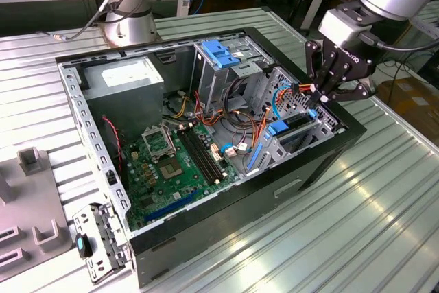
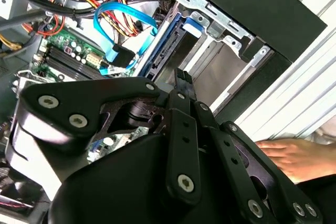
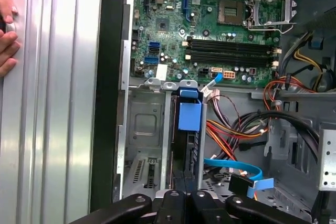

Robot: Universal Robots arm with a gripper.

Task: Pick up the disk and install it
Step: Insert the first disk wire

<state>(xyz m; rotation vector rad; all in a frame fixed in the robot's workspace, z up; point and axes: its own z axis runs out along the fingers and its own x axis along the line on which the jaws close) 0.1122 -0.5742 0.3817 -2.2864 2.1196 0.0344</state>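
Note:
The disk [image 1: 296, 127] stands on edge inside the drive bay at the corner of the open computer case [image 1: 206, 217] on the exterior view's right. It is a dark slab with blue rails and a blue end tab. Both wrist views show it running down the bay: disk [image 3: 187, 145], disk [image 2: 164, 51]. My gripper [image 1: 319, 94] hangs just above the disk's near end, pointing down at it, with its fingers [image 3: 178, 199] drawn together. Whether the tips touch the disk is hidden by the fingers.
A green motherboard [image 1: 171, 162] lies on the case floor. Blue and orange cables [image 3: 236, 166] run beside the bay. A grey cage with a light-blue latch [image 1: 221, 53] rises at the back. A person's hand [image 2: 294, 156] rests on the ribbed table [image 1: 384, 224] outside the case. A second arm's base [image 1: 130, 25] stands behind.

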